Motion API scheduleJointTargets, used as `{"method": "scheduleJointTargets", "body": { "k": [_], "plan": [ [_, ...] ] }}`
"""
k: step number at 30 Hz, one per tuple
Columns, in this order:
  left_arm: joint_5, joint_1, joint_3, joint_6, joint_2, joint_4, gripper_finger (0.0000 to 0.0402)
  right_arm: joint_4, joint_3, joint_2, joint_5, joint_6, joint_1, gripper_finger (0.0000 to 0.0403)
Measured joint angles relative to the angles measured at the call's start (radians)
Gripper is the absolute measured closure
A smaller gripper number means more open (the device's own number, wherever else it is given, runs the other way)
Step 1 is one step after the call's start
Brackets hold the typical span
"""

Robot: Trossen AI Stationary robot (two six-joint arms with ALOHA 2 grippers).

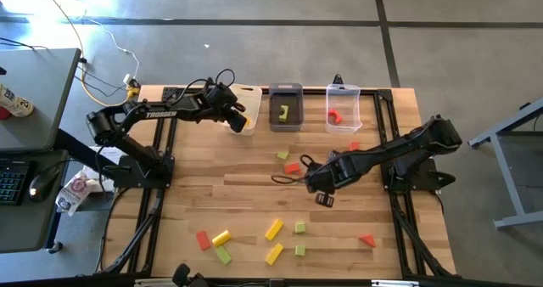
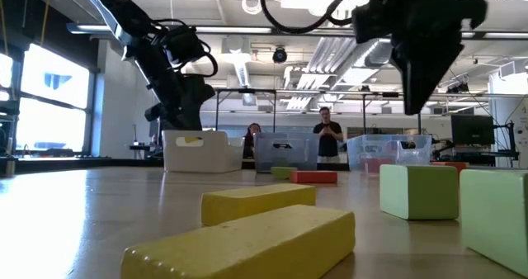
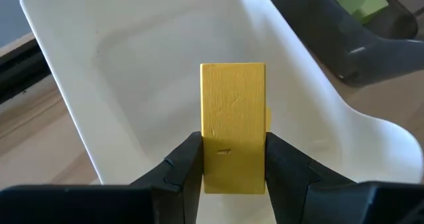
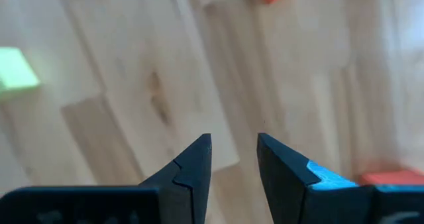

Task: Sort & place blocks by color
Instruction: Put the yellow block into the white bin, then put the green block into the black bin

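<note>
Table [image 1: 254, 194]: pale wood planks, long grain, dark metal frame rails along both sides.
Bins: three in a row at the table's far edge. White bin [image 3: 132, 71], smooth opaque plastic with rounded corners; grey bin [image 1: 285, 107], dark and boxy; clear bin [image 1: 343, 106], thin see-through walls.
Left gripper [image 3: 233, 159]: above the white bin, jaws clamped on the flat sides of a yellow block [image 3: 232, 118], a matte rectangular bar with a small dent on its face.
Right gripper [image 4: 234, 159]: over bare planks near the table's middle, on the near side of the grey bin; jaws parted a little, nothing between them.
Blocks in bins: one green in the grey bin [image 1: 284, 112], one red in the clear bin [image 1: 334, 115].
Blocks near the bins: one green [image 1: 282, 154] and one red [image 1: 292, 167] just on the near side of the grey bin; one red [image 1: 354, 147] on the near side of the clear bin.
Blocks near the table's front edge, counted in the high view: three yellow bars [image 1: 273, 228], three green [image 1: 299, 227], two red [image 1: 203, 239].
Shapes: the yellow ones are long bars; the green ones in the low view are squat cuboids [image 2: 418, 191]; the red at the front right looks like a wedge [image 1: 366, 240].
Room: two people stand well behind the bins [image 2: 327, 135].
</note>
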Motion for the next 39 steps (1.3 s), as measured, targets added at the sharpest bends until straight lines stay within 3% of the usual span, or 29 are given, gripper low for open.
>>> {"method": "scheduleJointTargets", "body": {
  "k": [6,15,25,39],
  "plan": [
    [0.000,0.000,0.000,-0.007,0.000,0.000,0.0279,-0.041,0.000,0.000,-0.033,0.099,0.080,0.0293],
    [0.000,-0.001,0.000,-0.034,0.000,-0.008,0.0233,-0.018,0.000,0.000,-0.039,0.153,0.187,0.0293],
    [0.031,-0.001,0.003,-0.035,0.000,-0.008,0.0185,0.080,0.000,0.000,-0.065,0.063,0.200,0.0293],
    [0.048,-0.060,0.138,0.009,-0.056,-0.108,0.0199,0.250,0.000,0.000,-0.023,-0.120,0.199,0.0292]
  ]
}}
